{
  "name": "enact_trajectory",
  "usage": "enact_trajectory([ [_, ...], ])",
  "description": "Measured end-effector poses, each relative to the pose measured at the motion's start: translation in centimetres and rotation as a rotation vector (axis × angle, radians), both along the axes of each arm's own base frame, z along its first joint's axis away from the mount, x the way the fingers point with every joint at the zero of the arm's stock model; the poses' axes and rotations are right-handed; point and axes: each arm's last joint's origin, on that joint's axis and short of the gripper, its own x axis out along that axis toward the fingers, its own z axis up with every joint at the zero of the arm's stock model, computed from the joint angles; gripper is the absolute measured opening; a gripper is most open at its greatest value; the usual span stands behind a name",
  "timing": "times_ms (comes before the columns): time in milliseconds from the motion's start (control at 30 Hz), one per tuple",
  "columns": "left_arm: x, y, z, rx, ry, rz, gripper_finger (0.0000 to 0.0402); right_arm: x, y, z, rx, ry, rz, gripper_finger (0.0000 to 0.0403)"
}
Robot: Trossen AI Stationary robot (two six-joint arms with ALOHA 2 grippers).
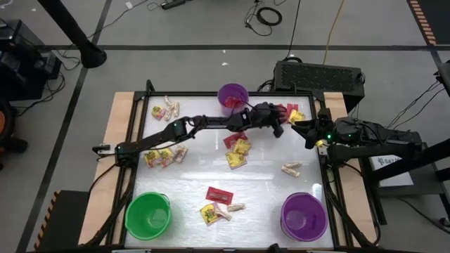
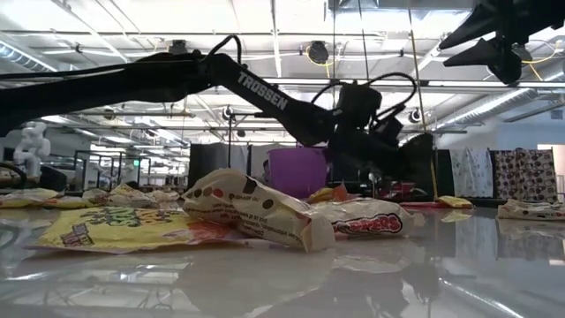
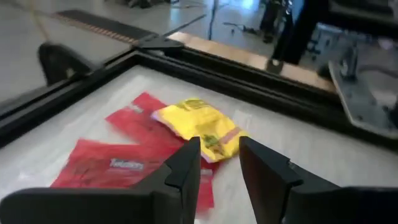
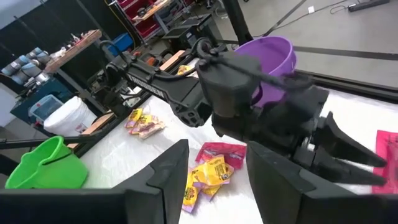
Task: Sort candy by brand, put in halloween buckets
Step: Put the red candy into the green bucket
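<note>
Now we see the left gripper upper right of centre, fingers apart w/ nothing between, over flat red packets & a yellow packet, beside the purple plastic pail; right gripper open, just right.

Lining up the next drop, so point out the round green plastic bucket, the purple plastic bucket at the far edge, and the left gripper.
round green plastic bucket [image 1: 148, 213]: high view, inner floor.
purple plastic bucket at the far edge [image 1: 233, 95]: high view, inside.
left gripper [image 3: 219, 165]: left wrist view, midway between fingertips.
</note>
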Motion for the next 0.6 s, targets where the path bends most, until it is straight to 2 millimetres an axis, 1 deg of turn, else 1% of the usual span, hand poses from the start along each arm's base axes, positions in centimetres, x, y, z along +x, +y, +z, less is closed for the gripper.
enact_trajectory([
  [133, -0.1, 0.1, -0.6, -0.009, 0.024, 0.092, 0.0091, 0.0, 0.0, 0.0, -0.020, 0.008, 0.007, 0.0155],
  [233, 0.0, 0.0, -0.4, -0.008, 0.009, 0.115, 0.0075, 0.0, 0.0, 0.0, -0.022, 0.009, 0.009, 0.0155],
  [467, -0.1, 0.0, -0.5, -0.020, 0.011, 0.117, 0.0070, 0.0, 0.0, 0.0, -0.015, 0.005, 0.009, 0.0155],
  [500, -0.1, 0.0, -0.4, -0.021, 0.009, 0.117, 0.0070, 0.0, 0.0, 0.1, -0.016, 0.001, 0.010, 0.0155],
  [600, -0.3, 0.0, 0.9, -0.036, 0.043, 0.108, 0.0070, 0.1, 0.0, 0.2, -0.025, -0.011, 0.002, 0.0155],
])
